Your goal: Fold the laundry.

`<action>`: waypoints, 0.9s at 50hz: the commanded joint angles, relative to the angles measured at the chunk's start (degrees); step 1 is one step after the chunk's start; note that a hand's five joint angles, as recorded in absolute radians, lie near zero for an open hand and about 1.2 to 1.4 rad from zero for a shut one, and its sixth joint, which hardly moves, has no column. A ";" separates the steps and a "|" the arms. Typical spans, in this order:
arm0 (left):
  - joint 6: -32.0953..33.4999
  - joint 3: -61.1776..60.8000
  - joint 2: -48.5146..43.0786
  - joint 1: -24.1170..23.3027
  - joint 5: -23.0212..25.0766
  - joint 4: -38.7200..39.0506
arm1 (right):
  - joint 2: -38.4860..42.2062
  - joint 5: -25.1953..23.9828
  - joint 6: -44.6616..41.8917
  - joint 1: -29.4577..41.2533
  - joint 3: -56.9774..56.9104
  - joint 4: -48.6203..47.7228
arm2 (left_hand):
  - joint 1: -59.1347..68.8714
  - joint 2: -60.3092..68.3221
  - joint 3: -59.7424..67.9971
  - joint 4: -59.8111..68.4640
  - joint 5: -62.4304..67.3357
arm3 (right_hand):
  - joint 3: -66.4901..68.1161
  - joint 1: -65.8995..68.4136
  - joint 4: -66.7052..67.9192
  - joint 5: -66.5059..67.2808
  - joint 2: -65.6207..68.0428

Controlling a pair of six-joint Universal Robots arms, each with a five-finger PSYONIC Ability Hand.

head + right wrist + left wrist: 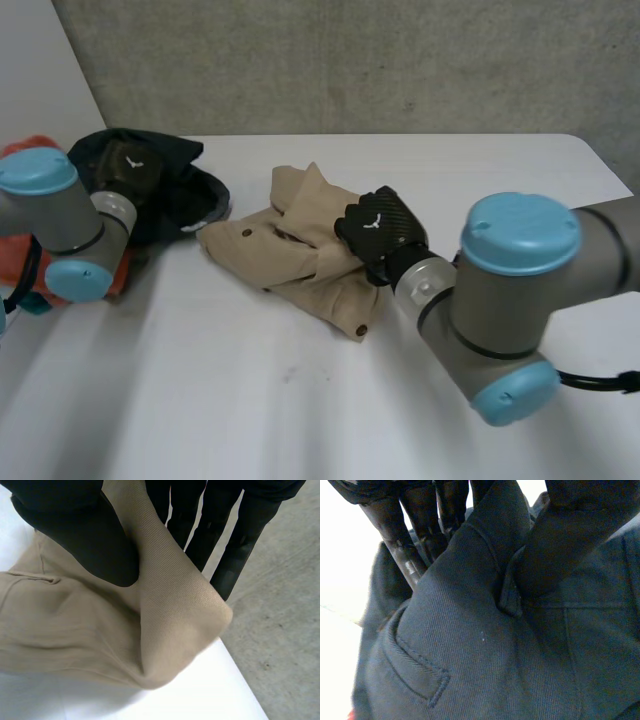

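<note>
**Pinching soft cloth with both hands**

The right hand [382, 232] is closed on the crumpled beige cotton garment with brown buttons [300, 255]. In its wrist view, a raised fold of the tan twill [165, 605] is clamped between the thumb and the straight fingers [220, 540]. The left hand [130, 165] is likewise clamped on the dark navy twill garment [185, 190], and a ridge of that cloth [495, 655] near a stitched pocket is held between thumb and fingers [405, 540].

The beige garment lies bunched near the middle of the white desk [300, 400], while the navy one is heaped at the desk's far left. An orange-red cloth [30, 147] is seen beneath the left arm, beside the navy heap.

Both garments are judged to be light, limp and of medium weave, neither slippery nor fragile. When lifted by a single pinch they can be expected to sag and drag. A hold is best taken at a seamed edge, a waistband or a corner, where the layers are stiffer. The buttons should be kept clear of the pinch.
</note>
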 commanded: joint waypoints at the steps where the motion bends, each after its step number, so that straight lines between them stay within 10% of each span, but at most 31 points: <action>1: 3.11 2.75 1.70 2.74 -12.76 8.66 | -9.57 -0.04 0.14 -3.81 7.27 2.49 | 16.80 12.12 12.41 11.80 15.52 | 12.25 18.63 11.89 14.10 13.21; 10: 6.38 -11.04 12.77 1.01 -12.87 18.70 | -15.37 -1.54 0.49 -8.30 10.36 14.10 | 16.80 12.12 12.41 11.80 15.52 | 12.25 18.63 11.89 14.10 13.21; 14: 3.74 -18.77 17.25 -4.71 -10.76 18.61 | -17.22 -1.98 0.49 -8.39 9.66 14.19 | -53.20 -57.88 -57.59 -58.20 -54.48 | 12.25 18.63 11.89 14.10 13.21; 30: -6.53 -41.90 34.13 -25.36 -10.58 11.95 | -23.99 -1.54 2.34 -8.74 9.74 14.98 | -51.98 -56.66 -56.36 -56.97 -53.25 | 12.25 18.63 11.89 14.10 13.21; 42: -22.63 -35.07 23.26 -28.01 0.06 0.41 | -25.84 -4.34 3.65 -8.48 12.90 17.00 | -49.80 -54.48 -54.18 -54.79 -51.07 | 12.25 18.63 11.89 14.10 13.21; 45: -22.72 -31.37 19.47 -27.57 -0.21 0.42 | -25.84 -5.84 6.19 -8.56 13.26 17.88 | -41.28 -45.96 -45.66 -46.27 -42.55 | -17.62 -11.25 -17.98 -15.77 -16.66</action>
